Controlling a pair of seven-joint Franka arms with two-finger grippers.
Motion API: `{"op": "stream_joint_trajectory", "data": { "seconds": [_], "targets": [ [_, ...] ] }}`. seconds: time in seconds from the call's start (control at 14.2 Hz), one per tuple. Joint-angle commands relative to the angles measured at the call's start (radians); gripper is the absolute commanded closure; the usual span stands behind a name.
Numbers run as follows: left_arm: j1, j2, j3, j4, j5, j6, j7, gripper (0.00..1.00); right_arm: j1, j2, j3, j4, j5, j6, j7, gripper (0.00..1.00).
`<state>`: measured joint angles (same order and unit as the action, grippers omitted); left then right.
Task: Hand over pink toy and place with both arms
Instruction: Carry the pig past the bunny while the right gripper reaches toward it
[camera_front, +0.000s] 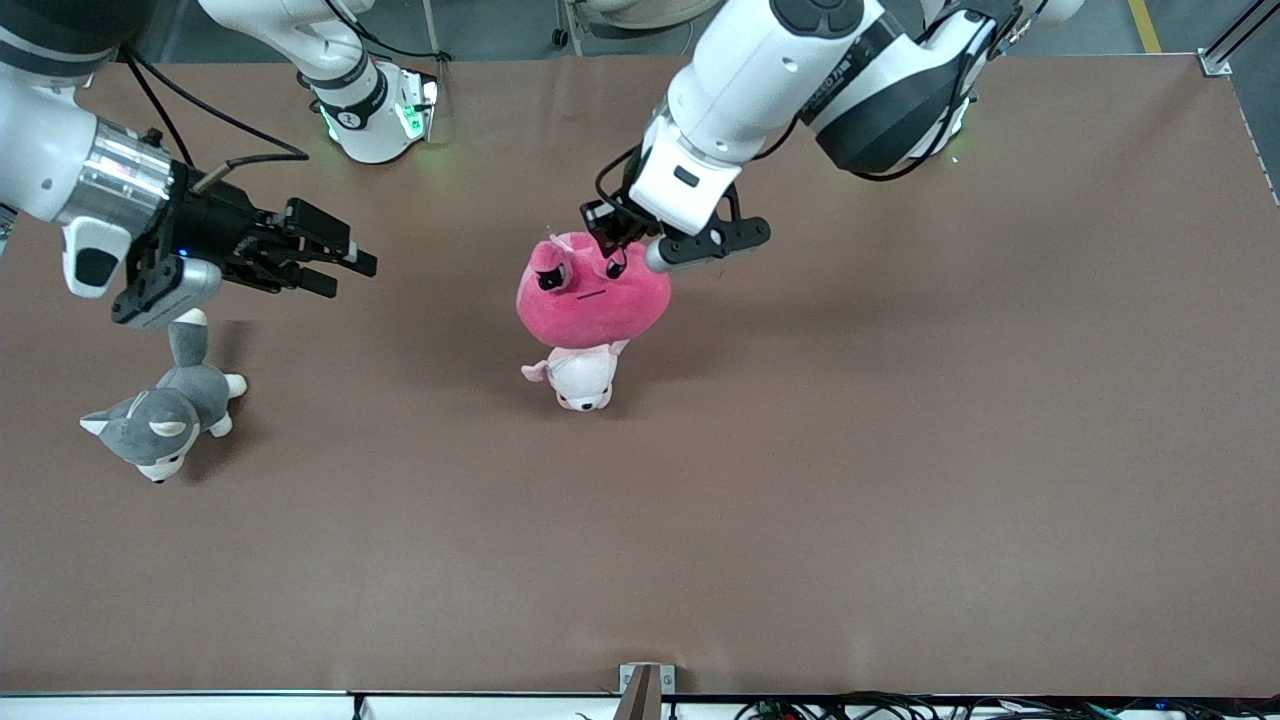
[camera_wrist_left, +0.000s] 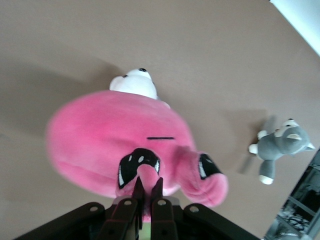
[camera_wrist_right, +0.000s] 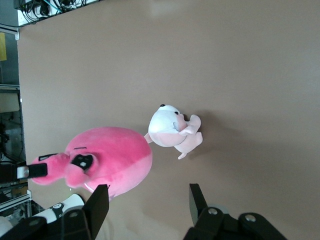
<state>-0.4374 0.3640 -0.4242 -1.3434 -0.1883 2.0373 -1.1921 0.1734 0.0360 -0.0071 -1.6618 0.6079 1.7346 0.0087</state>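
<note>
The left gripper (camera_front: 612, 238), fingers clamped on a fold at one of the eyes, holds the hot-pink rounded plush toy (camera_front: 592, 296) in the air over the small pale pink-and-white animal plush (camera_front: 580, 377) at mid-table. The right gripper (camera_front: 340, 268), fingers spread and empty, hovers over the brown table (camera_front: 900, 450) above the grey-and-white husky plush (camera_front: 165, 405), which lies toward the right arm's end from the pale plush.

Pink toy (camera_front: 590, 300): hot pink, black eyes. Small plush (camera_front: 583, 380): pale pink, white. Husky plush (camera_front: 165, 410): grey, white. Counter (camera_front: 900, 450): brown. Arms: white, black grippers.
</note>
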Motion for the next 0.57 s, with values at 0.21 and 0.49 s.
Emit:
{"op": "stream_joint_trajectory", "data": {
  "seconds": [0.21, 0.49],
  "targets": [
    [-0.061, 0.049, -0.001, 0.035, -0.008, 0.081, -0.075, 1.0, 0.087, 0.015, -0.008, -0.003, 0.026, 0.016, 0.08, 0.26],
    [-0.104, 0.058, 0.001, 0.035, -0.01, 0.101, -0.171, 1.0, 0.116, 0.024, -0.008, -0.01, 0.024, 0.008, 0.082, 0.26]
  ]
}}
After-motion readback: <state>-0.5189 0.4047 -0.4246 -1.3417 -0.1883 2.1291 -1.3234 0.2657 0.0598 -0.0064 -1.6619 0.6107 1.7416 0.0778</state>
